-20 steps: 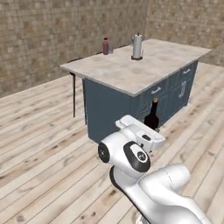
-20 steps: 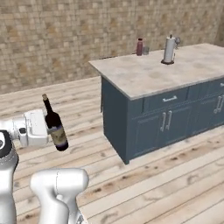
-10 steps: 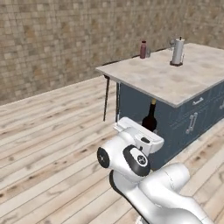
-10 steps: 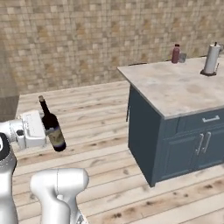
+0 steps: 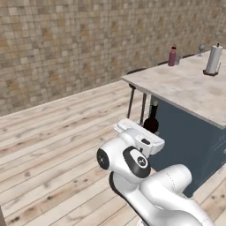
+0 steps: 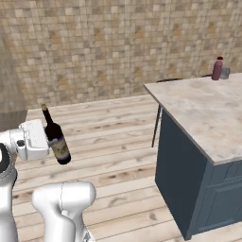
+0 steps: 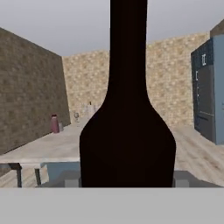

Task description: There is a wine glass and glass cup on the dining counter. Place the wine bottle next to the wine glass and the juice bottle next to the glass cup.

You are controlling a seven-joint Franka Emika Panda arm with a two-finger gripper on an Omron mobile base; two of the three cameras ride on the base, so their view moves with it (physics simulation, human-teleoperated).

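Wine bottle (image 6: 56, 137): dark, tilted, gripped by closed pincer (image 6: 43, 140) at left of right base view; fingers visible at its sides in hand view. Juice bottle (image 6: 217, 68), glass cup (image 6: 225, 73) touching or nearly: far tabletop (image 6: 203, 108) edge, upper right. Wine glass (image 5: 201, 47): tiny, faint.

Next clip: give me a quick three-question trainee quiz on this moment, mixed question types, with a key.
1. True or false: the wine bottle stands on the dining counter.
2. The juice bottle is: A) in the gripper; B) at the counter's far end beside the glass cup; C) on the floor.
3. Fill in: in the right base view the held bottle leans, its neck tipped toward the ____ of the picture.

Key: 1 false, the gripper holds it in the air, off the counter. 2 B. 3 left.
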